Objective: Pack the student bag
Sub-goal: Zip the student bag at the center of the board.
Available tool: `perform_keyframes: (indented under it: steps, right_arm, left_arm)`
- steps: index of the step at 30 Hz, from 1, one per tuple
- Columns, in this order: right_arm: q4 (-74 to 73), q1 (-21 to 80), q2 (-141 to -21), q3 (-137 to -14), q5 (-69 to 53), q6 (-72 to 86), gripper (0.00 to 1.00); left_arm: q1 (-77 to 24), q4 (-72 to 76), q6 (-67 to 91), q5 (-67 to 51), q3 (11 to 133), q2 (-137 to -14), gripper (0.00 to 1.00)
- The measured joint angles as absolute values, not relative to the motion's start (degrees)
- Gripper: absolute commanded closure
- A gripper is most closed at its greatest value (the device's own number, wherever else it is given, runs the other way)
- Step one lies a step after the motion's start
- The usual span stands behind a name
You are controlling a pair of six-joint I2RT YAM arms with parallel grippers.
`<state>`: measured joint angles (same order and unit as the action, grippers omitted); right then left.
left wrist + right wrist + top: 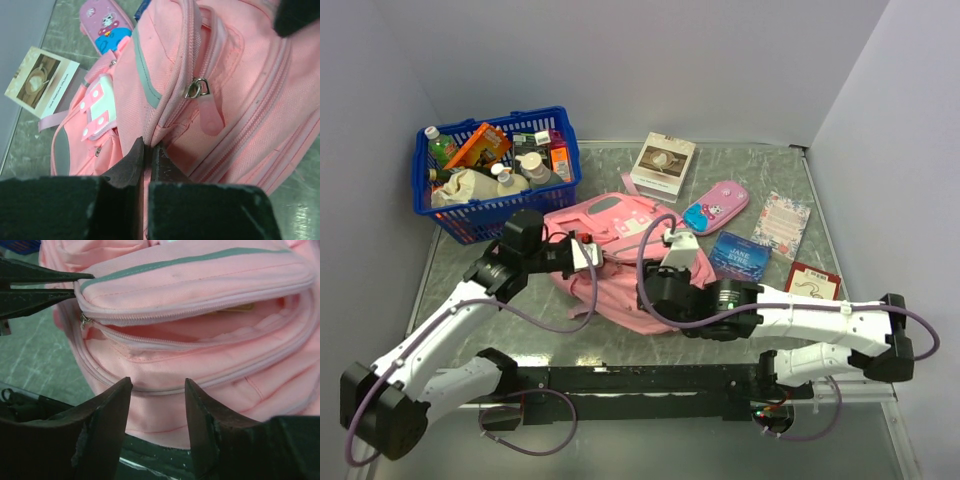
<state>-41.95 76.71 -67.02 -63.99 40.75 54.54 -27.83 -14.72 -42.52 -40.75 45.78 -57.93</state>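
The student bag [620, 265] lies in the middle of the grey marbled surface [760, 170], between the two arms, its grey stripe and white dotted patch [100, 107] showing in the left wrist view. The left claw [147, 149] is pressed together on a fold of pink fabric at the bag's edge, only a sliver of cloth showing between the two fingers. Just above that grip a metal zip pull [197, 89] hangs from the zip line with a pink tab below it.

The right claw [156, 386] stands apart, its two dark fingers spread just in front of the bag's lower side with nothing between them but the view of pink cloth. From this side one zip gapes, and a pale lining shows in the slot under the upper flap.

A blue basket [495, 175] full of bottles and packets sits at the far left, close to the bag. Beyond the bag lie a white box [662, 165] with a cup pictured on it and a pink-and-blue pencil case [715, 208], which rests just beside the bag's far corner. A blue book [740, 253] lies to the right, near the right arm's wrist
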Motion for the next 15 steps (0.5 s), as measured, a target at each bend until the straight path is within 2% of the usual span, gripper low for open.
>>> perform_keyframes:
  steps: [7,15]
  right_arm:
    - [-52.0,83.4,-73.3,-76.3,44.7,59.5,0.39]
    - [-52.2,85.2,-72.9,-76.9,45.5,61.7,0.39]
  left_arm:
    - [-30.3,-14.4,-34.7,-36.9,45.2,-52.1,0.99]
    - [-36.9,-14.1,-33.0,-31.4,41.4,-50.7,0.99]
